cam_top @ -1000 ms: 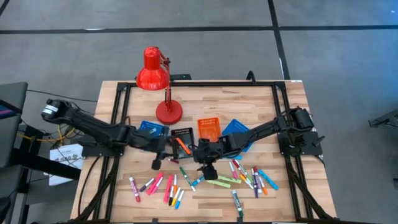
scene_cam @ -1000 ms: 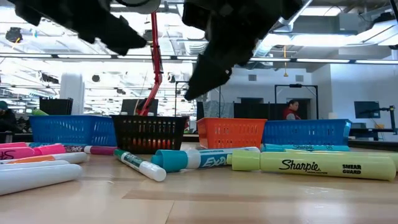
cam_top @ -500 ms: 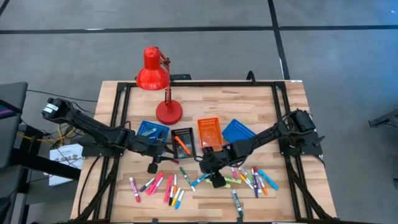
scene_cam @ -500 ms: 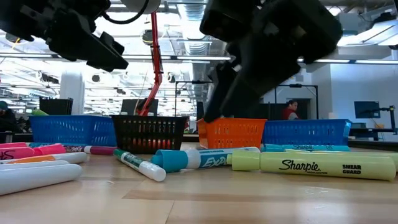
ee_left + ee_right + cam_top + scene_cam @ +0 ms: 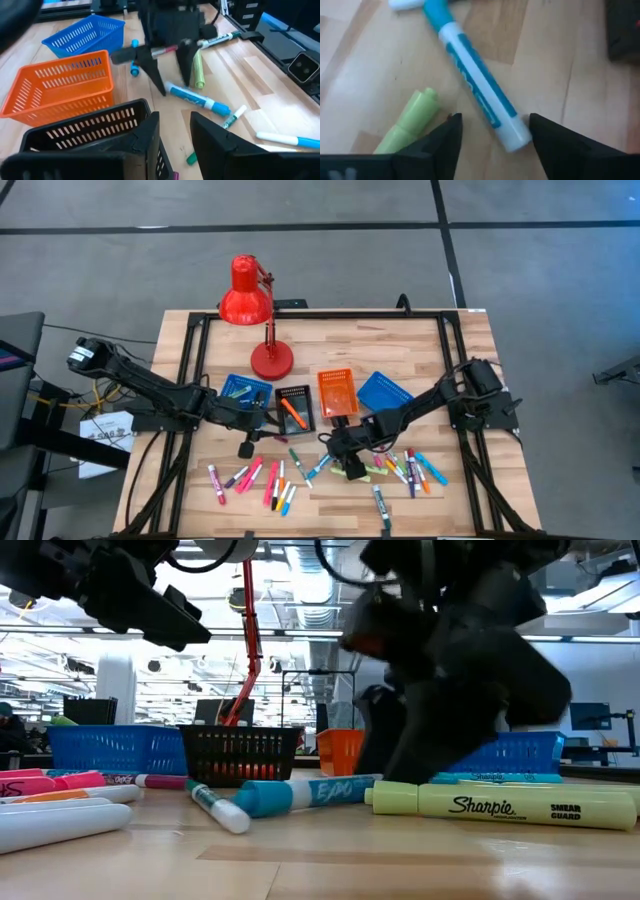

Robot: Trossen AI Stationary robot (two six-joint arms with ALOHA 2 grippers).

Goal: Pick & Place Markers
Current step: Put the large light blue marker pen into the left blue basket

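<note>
Many coloured markers (image 5: 270, 480) lie flat along the table's near part. A blue-and-white marker (image 5: 475, 85) lies among them. My right gripper (image 5: 492, 137) is open, down at the table, with its fingers on either side of that marker's white end; it also shows in the left wrist view (image 5: 167, 82). A yellow-green highlighter (image 5: 405, 125) lies just beside it. My left gripper (image 5: 175, 135) hangs open above the black tray (image 5: 293, 405), with nothing between its fingers. An orange marker (image 5: 292, 416) lies in that tray. My right gripper stands astride the blue-and-white marker's white end (image 5: 512, 137), fingers slanting down from above and lying across it. One finger (image 5: 545, 135) seems to lie against that end; the other stands a little apart. The marker lies flat on the table.
Four small trays stand in a row at mid-table: blue (image 5: 243, 390), black, orange (image 5: 337, 392) and blue (image 5: 383, 392). A red desk lamp (image 5: 250, 310) stands at the far side. More markers lie to the right (image 5: 410, 468) and near left (image 5: 235, 477).
My right gripper has come down and toward the near edge, onto the blue-and-white marker. That marker has swung round on the table, and the green-capped marker beside it has been nudged.
</note>
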